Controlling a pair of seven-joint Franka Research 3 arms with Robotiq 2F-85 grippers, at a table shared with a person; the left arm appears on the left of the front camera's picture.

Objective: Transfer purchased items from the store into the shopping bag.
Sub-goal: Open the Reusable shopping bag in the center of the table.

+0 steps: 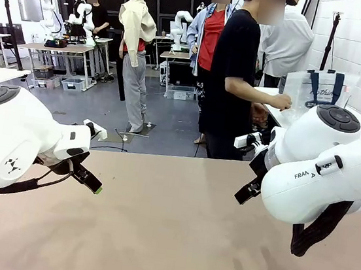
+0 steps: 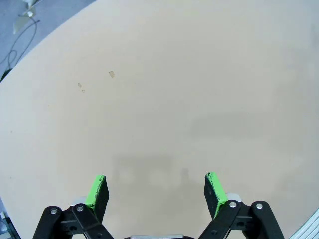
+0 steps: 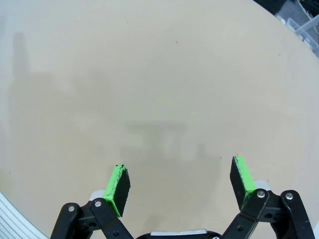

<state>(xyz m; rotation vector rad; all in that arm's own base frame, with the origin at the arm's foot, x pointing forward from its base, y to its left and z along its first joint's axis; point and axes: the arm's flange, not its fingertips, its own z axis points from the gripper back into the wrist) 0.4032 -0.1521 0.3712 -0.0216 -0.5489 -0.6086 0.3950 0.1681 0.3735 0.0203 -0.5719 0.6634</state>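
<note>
Now | shopping bag (image 1: 320, 94): translucent whitish, navy handles | left fingers (image 2: 97, 193) wide; right fingers (image 3: 118, 190) wide, empty

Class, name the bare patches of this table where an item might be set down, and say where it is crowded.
Bare: the table between left gripper and right gripper. Crowded: nowhere; a person's hand is by the shopping bag, beyond this table.

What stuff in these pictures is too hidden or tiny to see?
- Front view: the bottom of the shopping bag hides behind the right arm; its logo lettering is too small to read, its contents too hazy.
- Wrist views: the left claw and right claw, both open, are cut off at the base by the bottom edge.
</note>
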